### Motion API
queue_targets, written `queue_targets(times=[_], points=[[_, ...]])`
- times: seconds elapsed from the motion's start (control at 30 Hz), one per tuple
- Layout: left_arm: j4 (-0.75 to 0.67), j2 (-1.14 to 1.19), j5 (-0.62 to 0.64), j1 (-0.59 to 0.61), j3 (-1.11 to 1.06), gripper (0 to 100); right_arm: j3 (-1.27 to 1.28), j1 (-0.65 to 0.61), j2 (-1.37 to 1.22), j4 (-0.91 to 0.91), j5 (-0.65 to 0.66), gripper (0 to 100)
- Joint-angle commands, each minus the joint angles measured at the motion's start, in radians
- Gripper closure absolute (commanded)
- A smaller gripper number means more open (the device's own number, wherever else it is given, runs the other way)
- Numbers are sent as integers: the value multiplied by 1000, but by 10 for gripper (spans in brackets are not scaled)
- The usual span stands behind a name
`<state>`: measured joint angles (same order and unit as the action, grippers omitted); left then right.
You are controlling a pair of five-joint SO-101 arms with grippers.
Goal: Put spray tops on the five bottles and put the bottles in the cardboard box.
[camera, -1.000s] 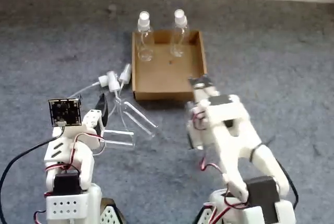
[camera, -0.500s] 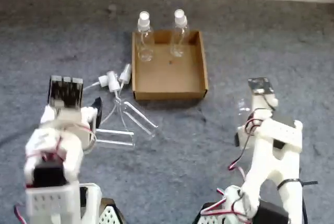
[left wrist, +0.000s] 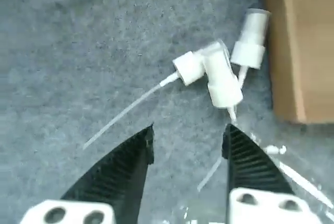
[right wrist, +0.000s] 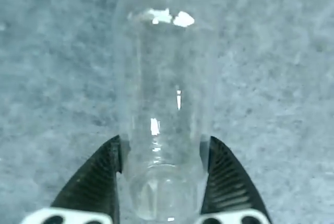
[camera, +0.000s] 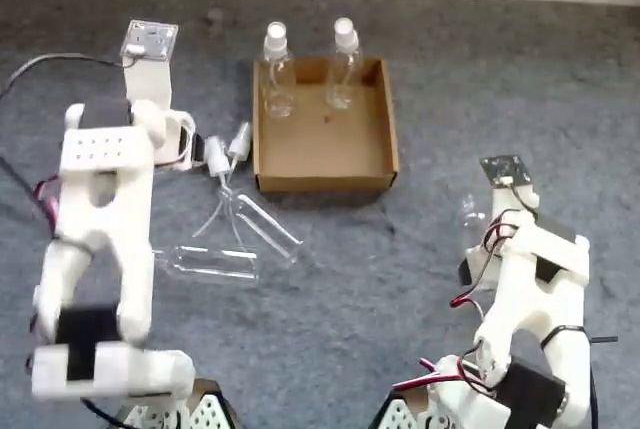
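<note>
The held bottle (right wrist: pixel 166 93) is cut off at one end in the right wrist view, and at the high view's right it is only a faint glint. The right gripper (right wrist: pixel 162 148) is clamped on it. There are five bottles. The two capped bottles (camera: pixel 278 84) stand at the box's (camera: pixel 325 154) upper end. The two bare bottles (camera: pixel 215 261) lie on the carpet (camera: pixel 500 79) at lower left, and one is held. Three loose spray tops (left wrist: pixel 222 80) lie just left of the box with their thin tubes crossing. Near them hangs the left gripper (left wrist: pixel 188 130), jaws apart and empty.
</note>
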<state>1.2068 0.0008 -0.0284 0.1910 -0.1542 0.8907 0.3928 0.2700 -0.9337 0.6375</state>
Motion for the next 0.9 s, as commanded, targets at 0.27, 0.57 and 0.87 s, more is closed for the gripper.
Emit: queue_targets(times=[0.27, 0.57, 0.87], points=[[-5, 338, 169, -137, 291, 819, -7, 12, -18, 15, 12, 990], [-68, 461, 189, -139, 305, 915, -2, 15, -18, 15, 78, 989], [-64, 354, 127, -134, 309, 998, -1, 19, -19, 13, 89, 989]])
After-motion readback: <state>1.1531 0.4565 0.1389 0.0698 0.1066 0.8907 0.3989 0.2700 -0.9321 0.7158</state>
